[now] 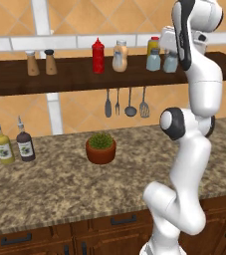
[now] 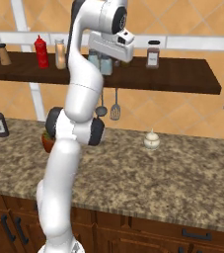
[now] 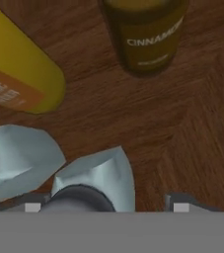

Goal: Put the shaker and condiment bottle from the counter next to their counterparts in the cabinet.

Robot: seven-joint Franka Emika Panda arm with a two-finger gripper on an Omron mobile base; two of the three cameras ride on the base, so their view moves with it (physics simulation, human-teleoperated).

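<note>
Grey-capped shaker point(image 3: 96, 180) sits between spread hand point(image 3: 103, 207) fingertips; contact unclear, bottom cropped.

Hand view: shaker point(image 3: 96, 180) upright on the cabinet point(image 3: 182, 128), between the fingertips point(image 3: 181, 203). A second shaker point(image 3: 19, 158) stands just beside it, outside the left fingertip. Beyond the fingers stand a yellow bottle point(image 3: 19, 74) and a cinnamon jar point(image 3: 145, 34). Further along the shelf: condiment bottle point(image 1: 119, 56) beside the red squeeze bottle point(image 1: 98, 55).
</note>
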